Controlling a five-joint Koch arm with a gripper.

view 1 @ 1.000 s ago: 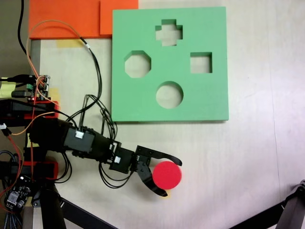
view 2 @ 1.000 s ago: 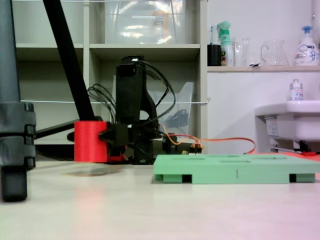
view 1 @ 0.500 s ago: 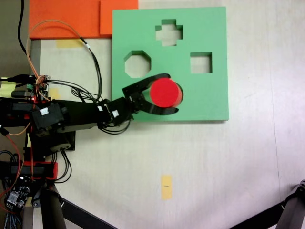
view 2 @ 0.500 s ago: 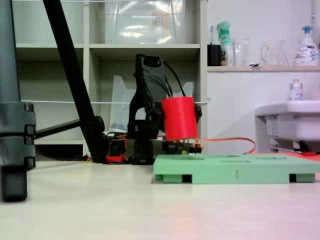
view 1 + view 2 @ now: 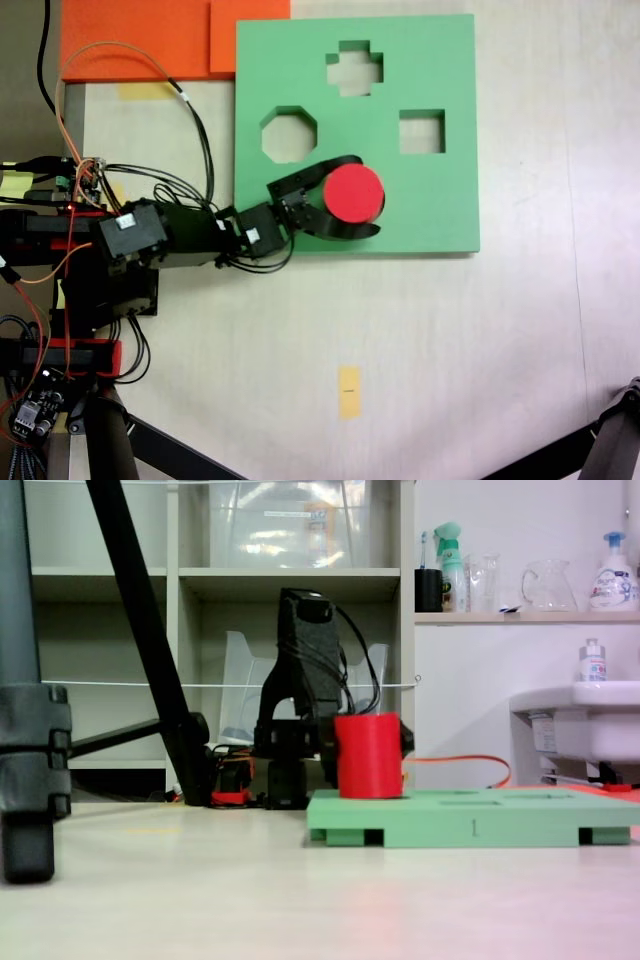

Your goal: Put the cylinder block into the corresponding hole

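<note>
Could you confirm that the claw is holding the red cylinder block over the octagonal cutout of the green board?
Not quite. The claw does hold the red cylinder block over the green board, but in the fixed view from above the octagonal cutout lies uncovered up and to the left. The block sits below and between the octagonal and square cutouts.

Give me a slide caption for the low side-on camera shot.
Pincer holds the red cylinder block upright, its base at the top face of the green foam board.
</note>
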